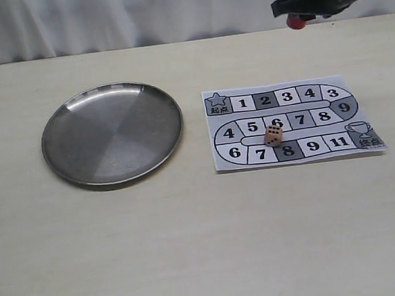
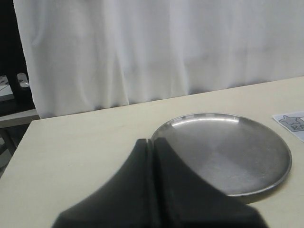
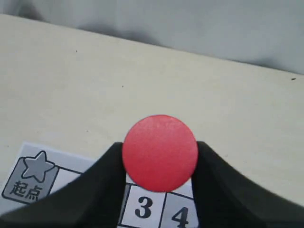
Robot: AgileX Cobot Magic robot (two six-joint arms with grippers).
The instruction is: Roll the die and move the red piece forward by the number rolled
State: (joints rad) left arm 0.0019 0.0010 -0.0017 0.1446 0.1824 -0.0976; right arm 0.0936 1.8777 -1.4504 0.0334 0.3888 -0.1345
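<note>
Pale tabletop [image 1: 196,262] and a white curtain [image 1: 132,12] framed the scene. The die [image 1: 273,135] sat on the numbered game board [image 1: 294,152], by the middle row's 6. The red piece [image 3: 160,152] was clamped in the right gripper [image 1: 294,10], lifted off the table at the far right. The left gripper [image 2: 153,156] was closed on nothing near the steel plate [image 1: 112,133], which lay left of the board.

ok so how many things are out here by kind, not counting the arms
metal plate: 1
paper game board: 1
die: 1
red piece: 1
total: 4
</note>
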